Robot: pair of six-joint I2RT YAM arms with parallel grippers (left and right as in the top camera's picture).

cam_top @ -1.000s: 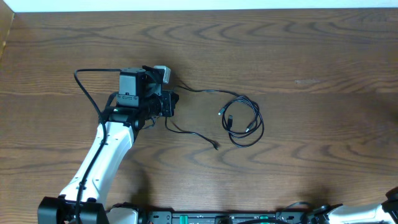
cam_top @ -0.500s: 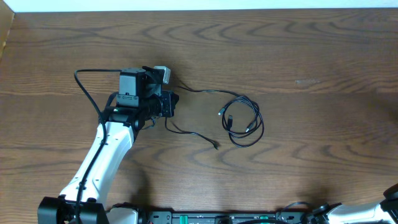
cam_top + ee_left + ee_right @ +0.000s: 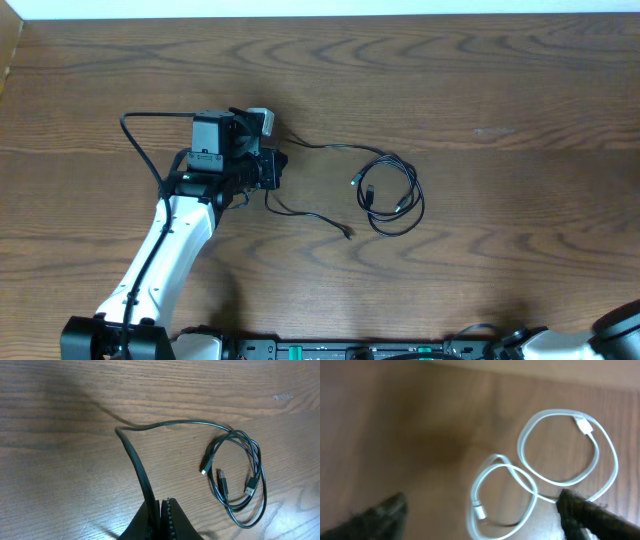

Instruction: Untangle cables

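A black cable (image 3: 335, 147) runs from my left gripper (image 3: 274, 166) to a loose coil (image 3: 391, 231) with small plug ends near the table's middle. A second thin black strand ends in a plug (image 3: 347, 235) below it. In the left wrist view the left gripper (image 3: 161, 511) is shut on the black cable (image 3: 175, 423), which arcs away to the coil (image 3: 259, 467). In the right wrist view a white cable (image 3: 555, 411) lies in two loops on the wood. My right gripper (image 3: 482, 502) hangs open above it, fingers wide apart, holding nothing.
The left arm (image 3: 165, 250) reaches in from the bottom left, its own thick black cable (image 3: 135, 140) looping beside it. Part of the right arm (image 3: 620, 328) shows at the bottom right corner. A pale wall edge (image 3: 320, 8) borders the table's far side.
The right arm at the bottom right corner has shifted slightly. The left arm and the black cables have not moved.
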